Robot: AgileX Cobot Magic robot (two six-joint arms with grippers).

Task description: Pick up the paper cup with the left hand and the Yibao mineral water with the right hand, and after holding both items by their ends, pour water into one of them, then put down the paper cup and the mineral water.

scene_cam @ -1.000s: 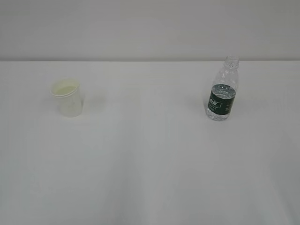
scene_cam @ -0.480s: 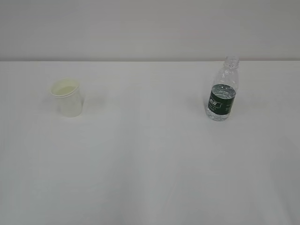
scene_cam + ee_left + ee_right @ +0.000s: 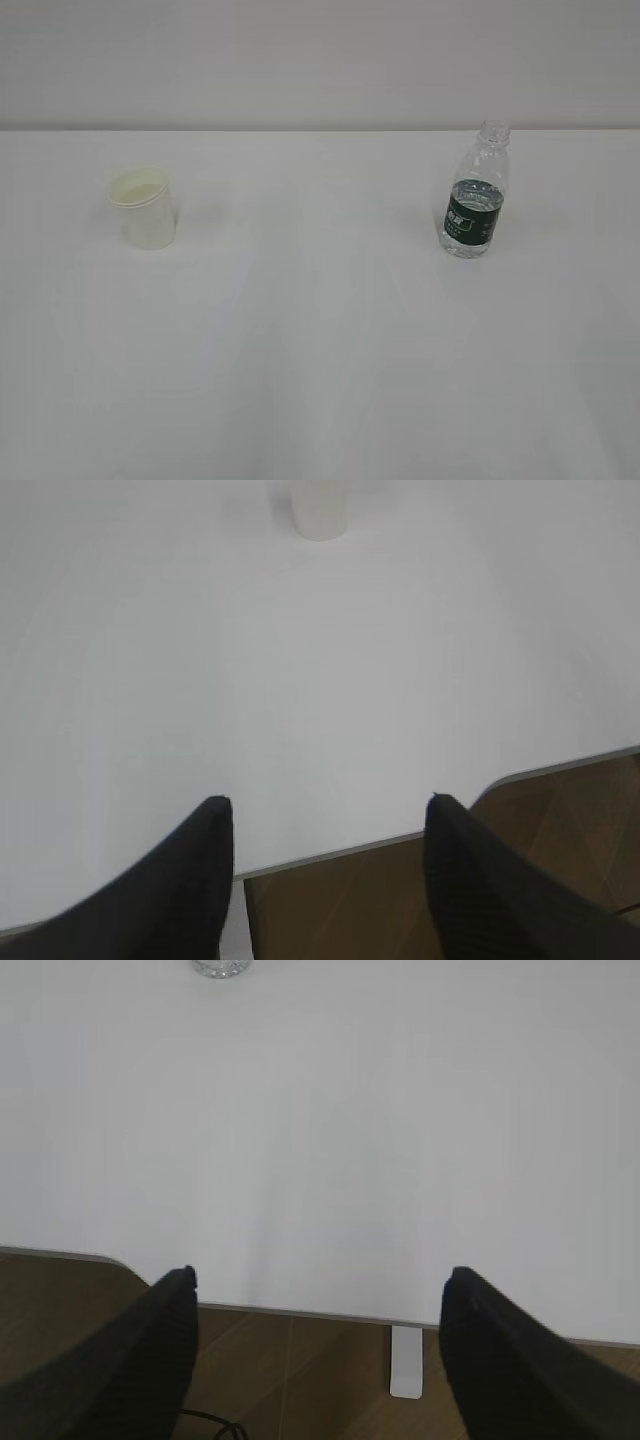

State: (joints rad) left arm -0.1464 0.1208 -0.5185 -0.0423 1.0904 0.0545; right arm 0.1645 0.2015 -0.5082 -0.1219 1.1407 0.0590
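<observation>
The white paper cup (image 3: 147,209) stands upright on the left of the white table; its base (image 3: 320,510) shows at the top edge of the left wrist view. The Yibao mineral water (image 3: 474,192), a clear uncapped bottle with a dark green label, stands upright on the right and holds water low down. Only its bottom (image 3: 220,967) shows in the right wrist view. My left gripper (image 3: 330,805) hangs open over the table's near edge, far from the cup. My right gripper (image 3: 318,1275) is open too, over the near edge, far from the bottle. Neither arm shows in the exterior view.
The table's near edge (image 3: 330,852) runs under both grippers, with brown floor (image 3: 300,1380) below it. A white table leg (image 3: 406,1362) and a black cable (image 3: 215,1425) show beneath the edge in the right wrist view.
</observation>
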